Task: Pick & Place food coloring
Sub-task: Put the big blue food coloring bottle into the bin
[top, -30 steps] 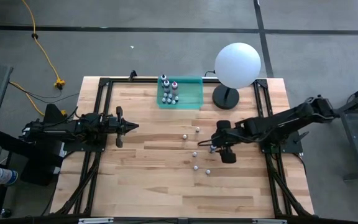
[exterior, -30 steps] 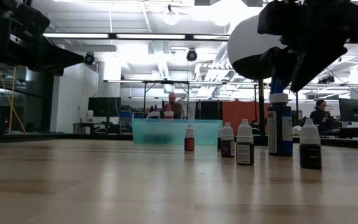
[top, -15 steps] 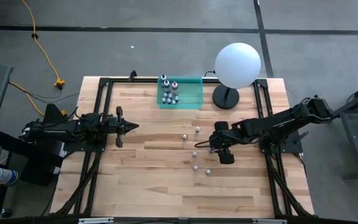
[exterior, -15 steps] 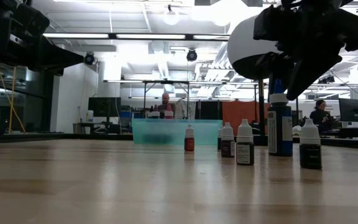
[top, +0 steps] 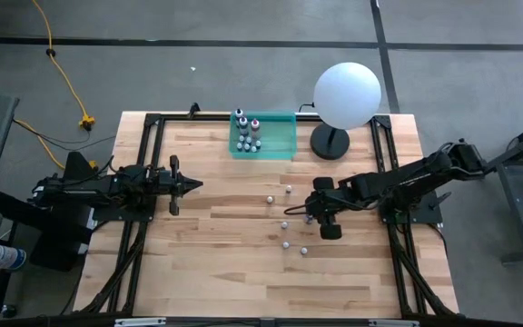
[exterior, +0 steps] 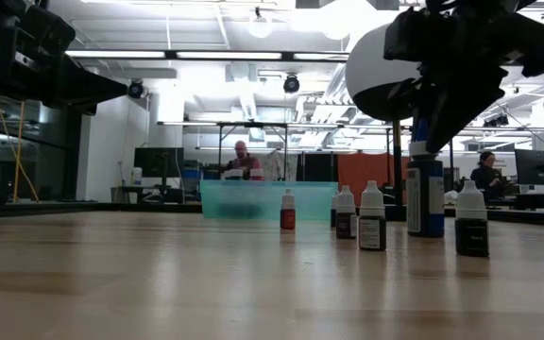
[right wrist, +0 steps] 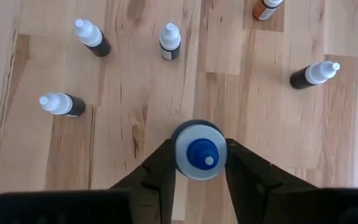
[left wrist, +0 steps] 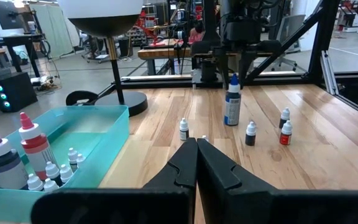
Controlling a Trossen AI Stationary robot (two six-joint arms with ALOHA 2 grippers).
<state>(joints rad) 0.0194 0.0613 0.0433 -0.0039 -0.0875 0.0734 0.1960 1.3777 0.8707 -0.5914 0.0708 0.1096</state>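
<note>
The right gripper (right wrist: 197, 163) is pointing straight down over the blue bottle (right wrist: 196, 150), its fingers pressing the white shoulder from both sides, evidently so it can lift the bottle upright. That bottle is standing on the table (top: 207, 263), well apart from the teal tray (top: 280, 136), among smaller loose bottles (top: 286, 244); others are sitting inside the tray. The left gripper (top: 193, 184) is waiting closed and empty, level with the table, short of the tray.

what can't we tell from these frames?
- High view: right gripper covers the blue bottle; loose bottles too small to tell colours.
- Right wrist view: fingers flank the cap; actual contact unclear.
- Low view: teal tray contents blurred.
- Left wrist view: own fingers hide nearby tabletop.
</note>
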